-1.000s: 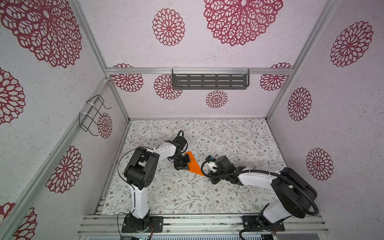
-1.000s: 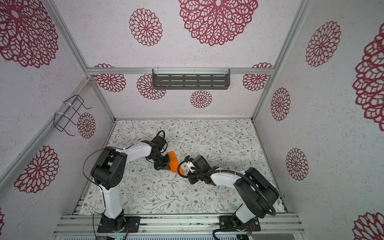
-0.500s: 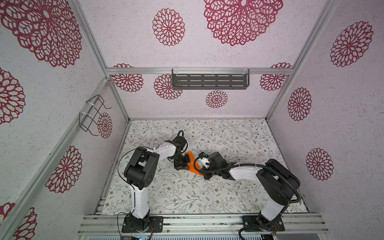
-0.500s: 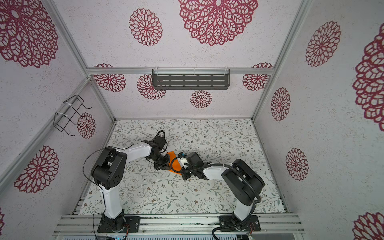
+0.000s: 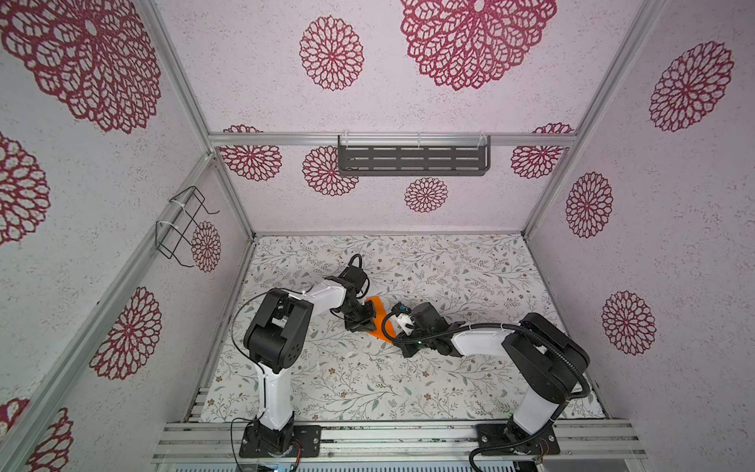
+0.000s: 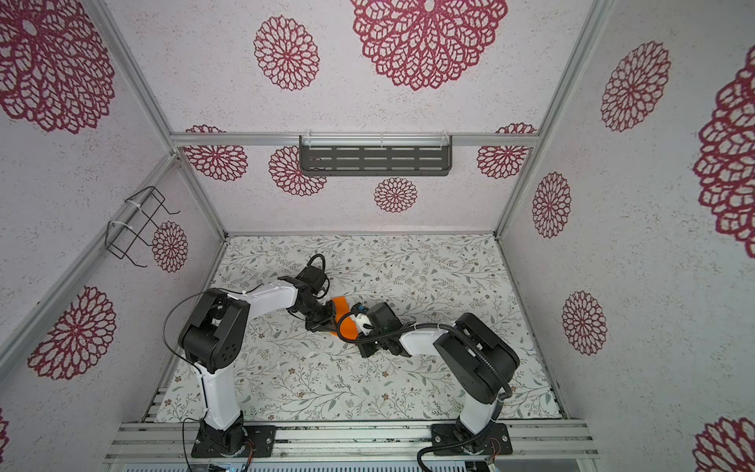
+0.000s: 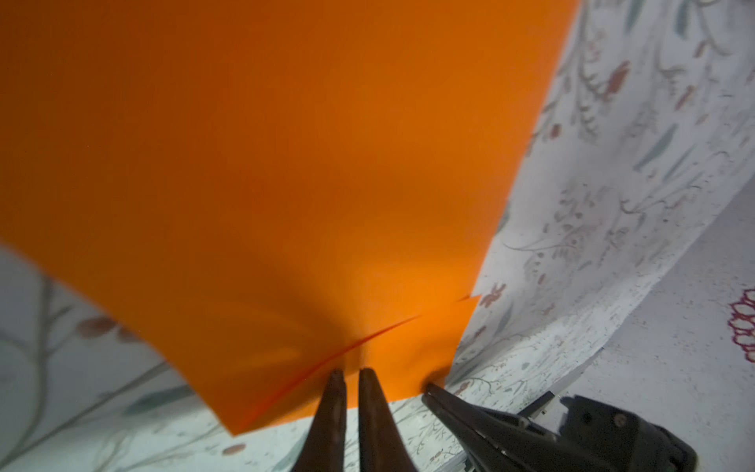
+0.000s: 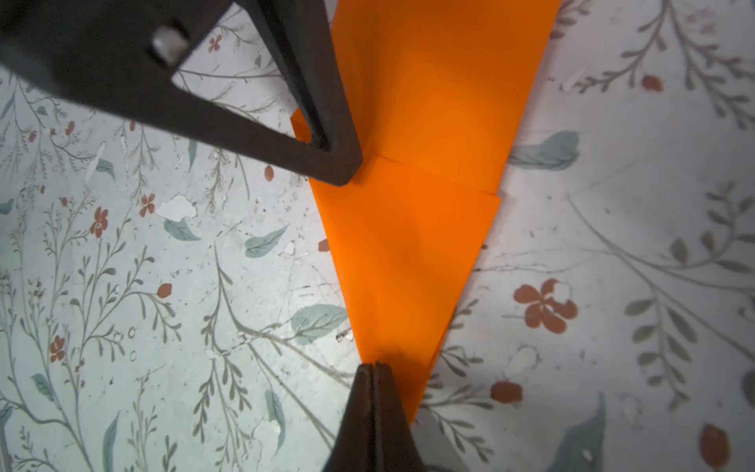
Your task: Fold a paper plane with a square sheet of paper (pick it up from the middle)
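Right gripper point(image 8: 374, 367): fingers pressed tight together, tips down on the narrow near end of the orange paper point(image 8: 408, 245). Whether any paper sits between them, can't tell.
Right arm, what's new: half a second ago this gripper was already about where it is now, over the paper's near end. That's further toward the left edge than it was a second ago. Its elbow is still tucked in, too; a second ago it stood further toward the right edge.
Paper: flat on the tabletop point(image 5: 449, 265), about the middle, a touch toward the left edge. It's a long layered wedge, point toward the near edge, wide end toward the far edge. Same spot as a second ago, with about as much orange on show in both top views as half a second back.
Left gripper point(image 7: 351, 374): a thin gap shows between the fingers, tips resting at the paper's left side edge. In the left wrist view they sit just beside the right gripper's tips.
Left arm: only a slight shift across the second.
Left wall: wire basket point(image 5: 184, 229), unchanged.
Back wall: grey slotted shelf point(image 5: 412, 161), unchanged.
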